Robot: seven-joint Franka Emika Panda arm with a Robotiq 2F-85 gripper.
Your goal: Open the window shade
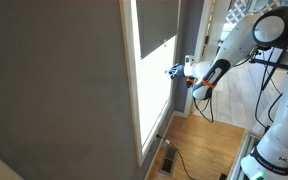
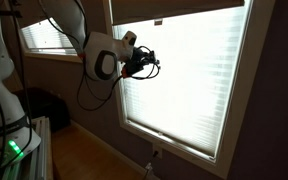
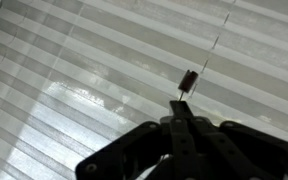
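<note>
Black gripper (image 3: 181, 108): its 2 fingers are pressed together with no gap showing. A thin line runs straight into the tips, so it looks pinched there.
Pull cord (image 3: 212, 45): it slants up and away from the fingertips across the bright pane. A small dark bead (image 3: 188, 80) sits on it just above the pinch.
Window shade (image 1: 156, 25): the dark-grey fabric hangs at the top of the white frame (image 2: 174, 145), covering only the upper part of the opening. In both exterior views its straight bottom edge lies above the gripper (image 1: 172, 70), with bright, faintly banded glass below.
Step in hand: the cord appears gripped and the shade already sits high, so this reads as the pulling stage, well along.
Next move: it calls for a steady draw along the cord's own line with the pinch kept firm. The frames do not show which direction lifts the shade further.
Arm (image 1: 234, 45): the elbow is high, and the forearm slopes down toward the window with the wrist turned to face the glass. The gripper (image 2: 152, 64) sits close to the pane.
</note>
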